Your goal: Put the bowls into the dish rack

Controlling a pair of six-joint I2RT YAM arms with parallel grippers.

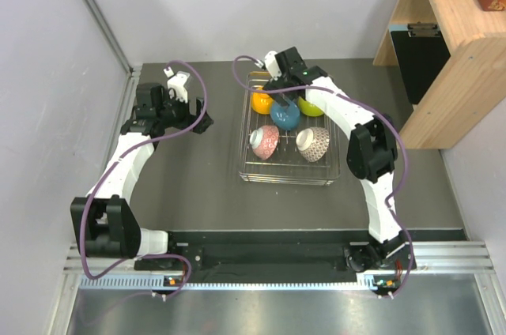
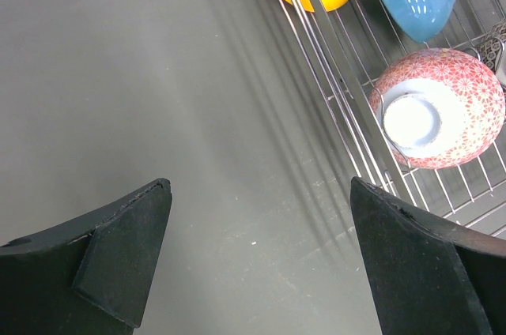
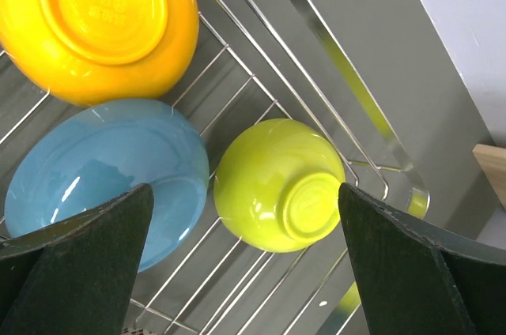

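Note:
The wire dish rack [image 1: 245, 163] stands mid-table and holds all the bowls I can see. Orange [image 1: 261, 102], blue [image 1: 285, 116] and lime [image 1: 312, 107] bowls fill its far half. The pink-patterned [image 1: 265, 142] and brown-grey patterned [image 1: 313, 145] bowls lie in the near half. My right gripper [image 1: 283, 84] hovers open over the rack's far end. In its wrist view the right gripper [image 3: 243, 189] frames the lime bowl [image 3: 277, 185] without touching it, beside the blue bowl [image 3: 103, 177] and the orange bowl [image 3: 103, 27]. My left gripper [image 1: 202, 122] hangs open and empty left of the rack.
In the left wrist view the left gripper [image 2: 259, 185] is over bare grey table, with the rack's wire edge [image 2: 332, 90] and the pink-patterned bowl [image 2: 451, 106] to its right. A wooden shelf [image 1: 458, 50] with a black clipboard [image 1: 419, 58] stands at the back right.

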